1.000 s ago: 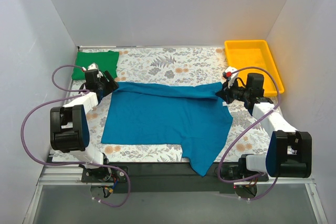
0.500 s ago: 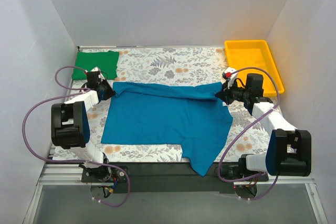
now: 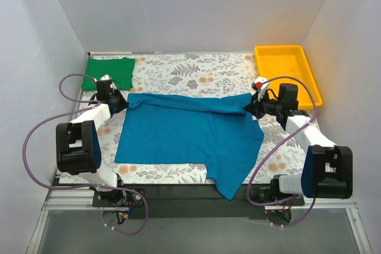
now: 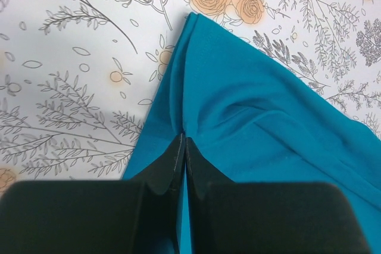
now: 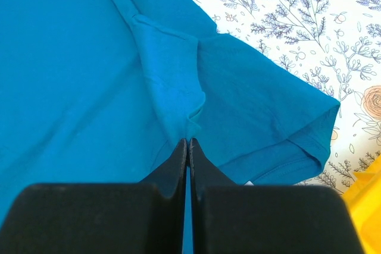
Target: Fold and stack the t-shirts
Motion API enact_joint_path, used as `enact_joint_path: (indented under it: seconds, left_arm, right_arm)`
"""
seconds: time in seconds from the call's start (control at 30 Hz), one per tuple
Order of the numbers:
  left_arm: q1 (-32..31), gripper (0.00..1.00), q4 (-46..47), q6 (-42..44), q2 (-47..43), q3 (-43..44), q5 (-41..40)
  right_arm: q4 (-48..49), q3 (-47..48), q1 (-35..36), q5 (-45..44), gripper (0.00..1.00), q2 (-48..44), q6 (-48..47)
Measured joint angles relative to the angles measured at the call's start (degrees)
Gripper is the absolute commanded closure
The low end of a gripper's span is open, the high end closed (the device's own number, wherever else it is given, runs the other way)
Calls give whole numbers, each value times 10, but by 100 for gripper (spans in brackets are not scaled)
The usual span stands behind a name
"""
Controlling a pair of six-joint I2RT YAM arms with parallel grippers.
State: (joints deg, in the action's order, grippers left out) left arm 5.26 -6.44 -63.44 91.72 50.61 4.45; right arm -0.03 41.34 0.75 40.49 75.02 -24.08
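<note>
Top external view shows me the teal-blue t-shirt (image 3: 190, 132) spread on the floral table (image 3: 178, 69). My left gripper (image 3: 124, 102) and right gripper (image 3: 249, 108) are each pinched tight on one of its far corners. The green t-shirt (image 3: 110, 71) lies folded far left.

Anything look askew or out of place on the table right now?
Only the teal shirt: its near-right flap hangs past the front edge of the table, and its far edge is rumpled. The green shirt lies neatly folded.
</note>
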Motion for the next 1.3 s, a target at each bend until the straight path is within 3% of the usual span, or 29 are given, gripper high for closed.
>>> enact_joint_path:
  seconds: [0.47, 1.3]
  left_arm:
    - [5, 100, -9, 6, -43, -10, -26]
    - [44, 100, -13, 4, 16, 9, -6]
  right_arm:
    - [-1, 0, 0, -8, 99, 5, -2]
    - [-1, 0, -14, -63, 99, 17, 1]
